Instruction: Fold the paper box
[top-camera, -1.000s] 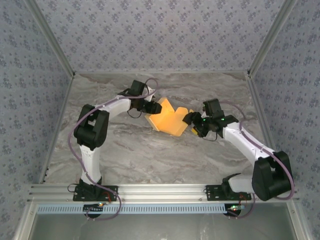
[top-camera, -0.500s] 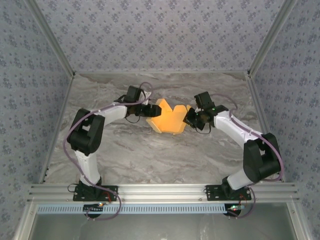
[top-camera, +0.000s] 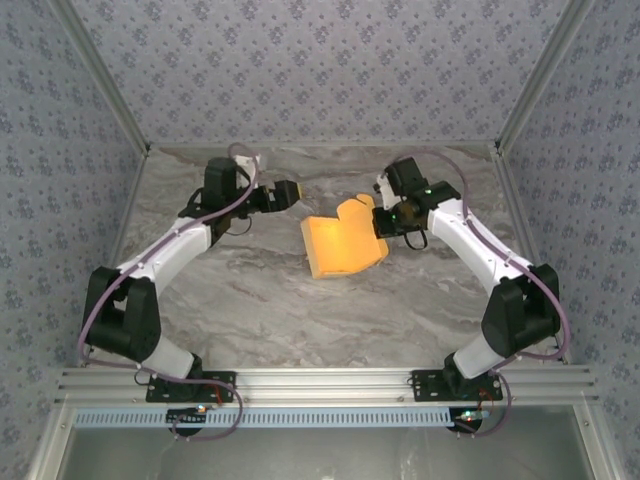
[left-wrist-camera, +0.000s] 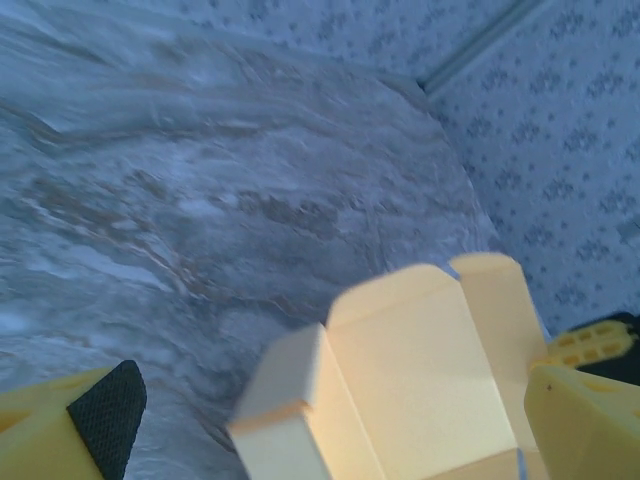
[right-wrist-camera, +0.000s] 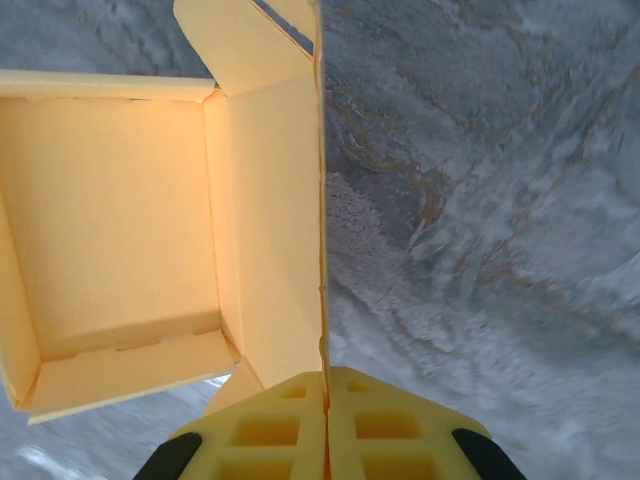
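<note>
I read this as mid-fold. The box (top-camera: 338, 248) sits on the table (top-camera: 300, 320) just above the centre of the overhead frame, with its walls raised and the flap (top-camera: 352, 210) at its upper edge not yet closed. My right gripper (top-camera: 379, 221) is clenched on the box's right-hand wall; in the right wrist view the thin card edge runs straight between the pinched fingers. My left gripper (top-camera: 287, 189), upper left of centre, is spread wide, grasping nothing, apart from the box. The box holds nothing. Next I'd bring the left in to press the flap over while the right steadies the wall.
</note>
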